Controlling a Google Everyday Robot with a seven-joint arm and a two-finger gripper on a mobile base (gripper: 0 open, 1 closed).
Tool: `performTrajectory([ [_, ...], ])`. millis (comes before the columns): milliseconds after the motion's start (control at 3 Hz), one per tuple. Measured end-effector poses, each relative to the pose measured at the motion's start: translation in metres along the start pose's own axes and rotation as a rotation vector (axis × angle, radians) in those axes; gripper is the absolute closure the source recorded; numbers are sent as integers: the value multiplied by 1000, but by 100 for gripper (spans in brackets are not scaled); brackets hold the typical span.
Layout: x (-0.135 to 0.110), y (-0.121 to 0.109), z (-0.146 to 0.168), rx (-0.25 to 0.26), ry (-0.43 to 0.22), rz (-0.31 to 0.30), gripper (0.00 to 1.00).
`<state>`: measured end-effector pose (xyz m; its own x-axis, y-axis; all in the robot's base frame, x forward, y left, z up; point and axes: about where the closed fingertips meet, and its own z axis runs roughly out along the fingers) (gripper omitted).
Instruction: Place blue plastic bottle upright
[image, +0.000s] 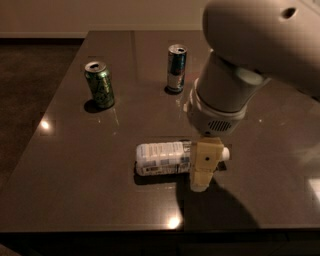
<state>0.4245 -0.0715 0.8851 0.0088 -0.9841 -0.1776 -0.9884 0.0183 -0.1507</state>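
Observation:
The blue plastic bottle (162, 158) lies on its side on the dark table (90, 195), its base to the left and its white cap (225, 153) to the right. It is clear plastic with a pale printed label. My gripper (202, 172) hangs from the big white arm directly over the bottle's neck end, covering the part between the label and the cap. Its cream-coloured finger block hangs above the table in front of the bottle.
A green can (99, 84) stands upright at the back left. A slim blue-and-silver can (176, 68) stands upright at the back middle. The table's front edge runs just below the gripper, and the floor drops off to the left.

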Motion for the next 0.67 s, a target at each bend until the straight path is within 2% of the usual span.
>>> performTrajectory([
  [333,-4,3,19,-41,-1,-24,0],
  [667,-7,5,30,-74,-2,-43,16],
])
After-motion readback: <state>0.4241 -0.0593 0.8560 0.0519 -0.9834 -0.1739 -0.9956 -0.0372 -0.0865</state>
